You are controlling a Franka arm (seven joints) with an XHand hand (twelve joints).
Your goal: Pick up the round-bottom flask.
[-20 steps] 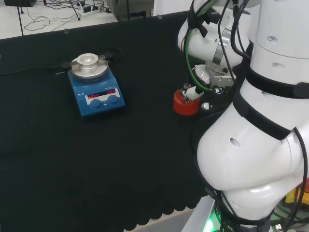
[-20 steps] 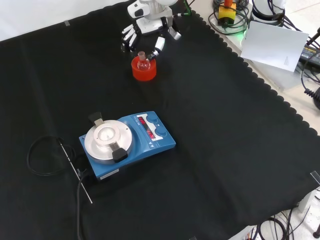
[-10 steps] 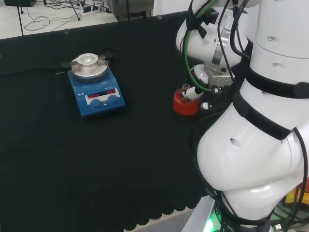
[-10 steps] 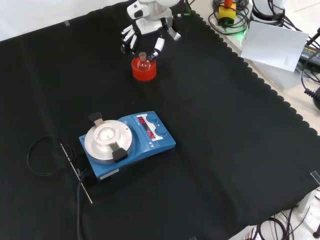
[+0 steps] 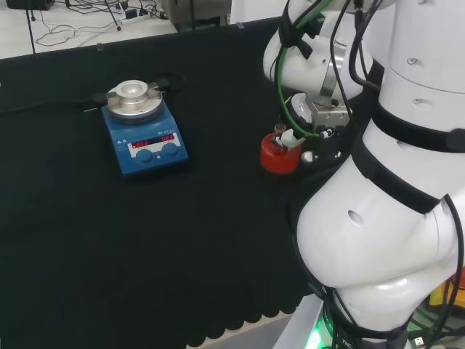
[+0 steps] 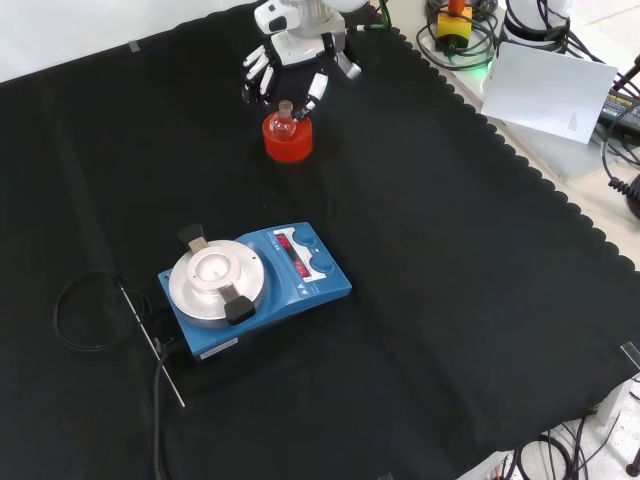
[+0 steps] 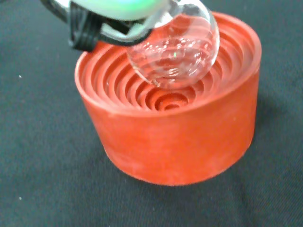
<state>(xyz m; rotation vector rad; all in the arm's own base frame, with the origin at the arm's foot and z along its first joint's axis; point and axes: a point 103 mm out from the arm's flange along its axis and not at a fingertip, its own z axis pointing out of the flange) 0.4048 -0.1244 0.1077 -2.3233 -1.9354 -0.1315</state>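
Observation:
A small clear round-bottom flask [image 7: 175, 47] hangs tilted with its bulb just above the ribbed hollow of the red stand [image 7: 175, 137]. A blurred part of the hand [image 7: 118, 7] covers its neck. In the front view the hand [image 6: 292, 62] reaches down from the top; its fingers and thumb are curled about the neck of the flask [image 6: 284, 120] over the red stand [image 6: 288, 141]. In the head view the hand [image 5: 312, 120] sits at the right of the red stand [image 5: 280, 157], with the flask's neck [image 5: 279, 135] poking up beside the arm's white links.
A blue hotplate stirrer [image 6: 255, 285] with a round metal top stands nearer the middle of the cloth, also seen as the blue stirrer [image 5: 144, 131]. A black cable and a thin metal rod [image 6: 150, 345] lie at its left. The cloth's scalloped edge [image 6: 520, 165] runs along the right.
The hand has drawn up and back a little in the front view, and the flask has risen slightly with it. The stand and stirrer have stayed put.

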